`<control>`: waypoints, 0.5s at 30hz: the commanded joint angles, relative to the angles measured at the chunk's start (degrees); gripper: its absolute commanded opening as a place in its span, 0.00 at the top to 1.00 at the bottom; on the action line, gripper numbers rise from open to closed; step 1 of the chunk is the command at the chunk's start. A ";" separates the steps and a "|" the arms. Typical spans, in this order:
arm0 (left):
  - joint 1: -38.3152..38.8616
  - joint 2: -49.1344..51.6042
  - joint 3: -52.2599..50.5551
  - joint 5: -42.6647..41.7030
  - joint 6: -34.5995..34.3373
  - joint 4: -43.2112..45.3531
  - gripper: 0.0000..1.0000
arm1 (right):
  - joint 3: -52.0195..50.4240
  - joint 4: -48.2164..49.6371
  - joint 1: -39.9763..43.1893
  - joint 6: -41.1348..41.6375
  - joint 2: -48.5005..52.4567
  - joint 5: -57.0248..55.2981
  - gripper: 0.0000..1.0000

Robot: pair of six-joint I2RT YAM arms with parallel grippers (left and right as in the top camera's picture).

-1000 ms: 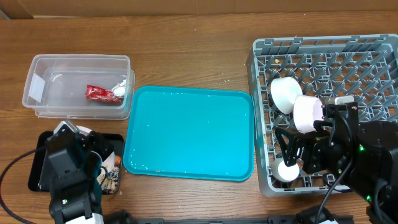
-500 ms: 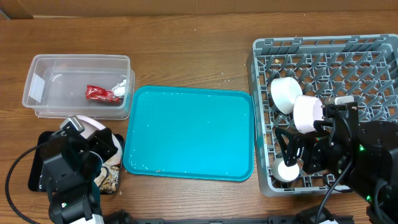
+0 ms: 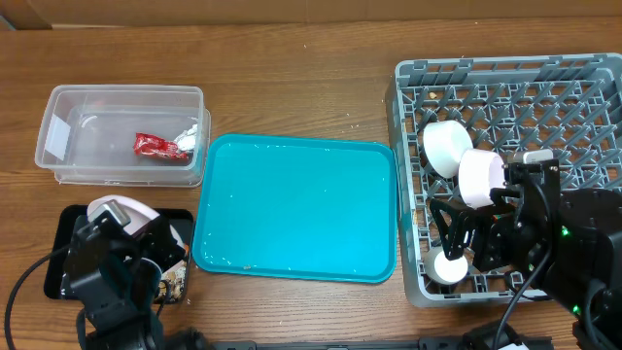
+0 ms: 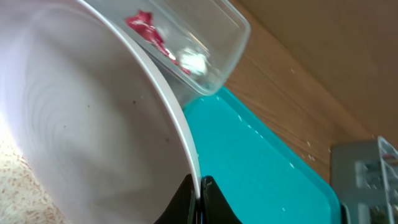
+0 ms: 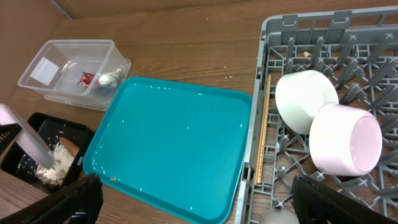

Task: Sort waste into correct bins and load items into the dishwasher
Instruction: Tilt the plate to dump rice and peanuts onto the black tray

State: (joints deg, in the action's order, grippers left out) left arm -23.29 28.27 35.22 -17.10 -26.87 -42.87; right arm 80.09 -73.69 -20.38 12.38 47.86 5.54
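White, smooth, round plate (image 4: 81,124), tilted over flat black tray (image 3: 66,226), near left | left gripper (image 4: 200,199) pinched on its thin rim | right gripper (image 5: 196,186) spread wide above grey lattice rack (image 3: 505,73), right, bearing two glossy bowls (image 5: 306,99)

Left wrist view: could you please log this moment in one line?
left pincer: shut on wide white plate rim | plate: tilted over flat black tray | right pincer: open above grey plastic dish rack
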 commanded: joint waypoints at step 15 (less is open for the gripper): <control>-0.42 -2.58 1.95 7.98 -0.42 0.85 0.96 | 0.76 0.24 -0.13 0.28 -0.33 -0.35 0.00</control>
State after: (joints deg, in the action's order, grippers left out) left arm -23.29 26.35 35.24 -8.73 -29.15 -42.19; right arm 80.09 -73.71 -20.38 12.40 47.86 5.54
